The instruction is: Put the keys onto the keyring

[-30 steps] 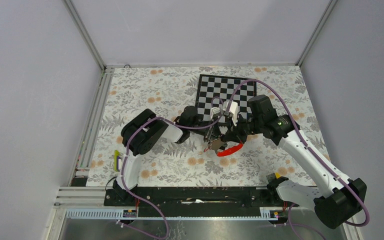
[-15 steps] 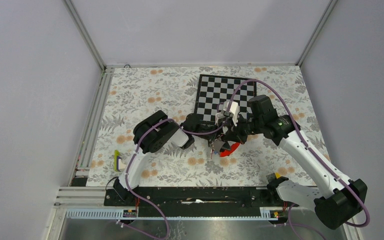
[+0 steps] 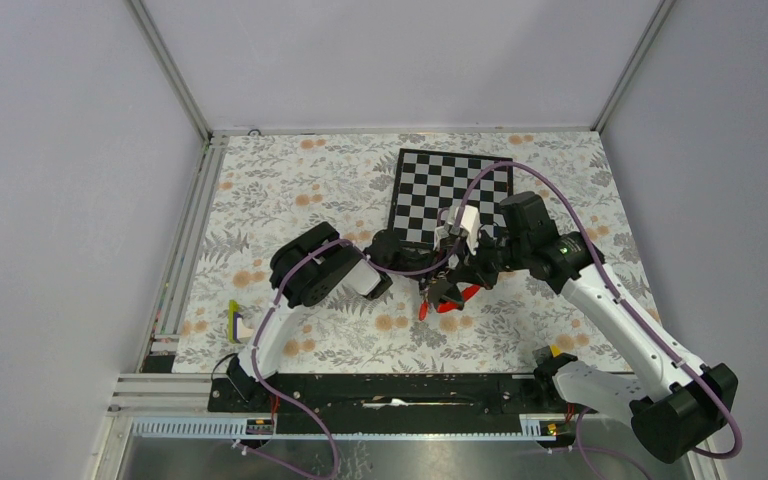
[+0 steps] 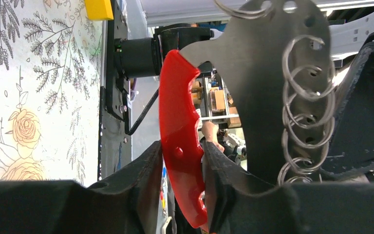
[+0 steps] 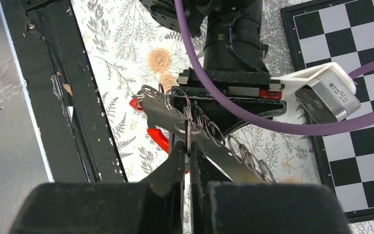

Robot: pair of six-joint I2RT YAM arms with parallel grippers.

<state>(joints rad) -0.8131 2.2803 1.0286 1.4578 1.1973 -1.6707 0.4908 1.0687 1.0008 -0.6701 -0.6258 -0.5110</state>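
My left gripper [image 4: 181, 163] is shut on the red handle [image 4: 177, 122] of a flat grey metal plate [image 4: 263, 78] that carries several steel keyrings [image 4: 304, 105]. In the top view this tool [image 3: 443, 298] is held above the floral mat between both grippers. My right gripper [image 5: 188, 148] is shut on a thin flat metal piece [image 5: 188, 130], seen edge-on among the rings [image 5: 202, 124] at the plate's end. It looks like a key blade. Only a red tag shows, so the other keys are hidden or out of view.
A chessboard [image 3: 450, 185] lies on the mat behind the grippers. A yellow-and-white block [image 3: 235, 322] sits at the mat's left edge. A yellow piece [image 3: 557, 352] sits by the right arm's base. A black rail [image 3: 390, 390] runs along the near edge.
My left arm has reached slightly further right and turned the tool a little. The right gripper has stayed at the rings.
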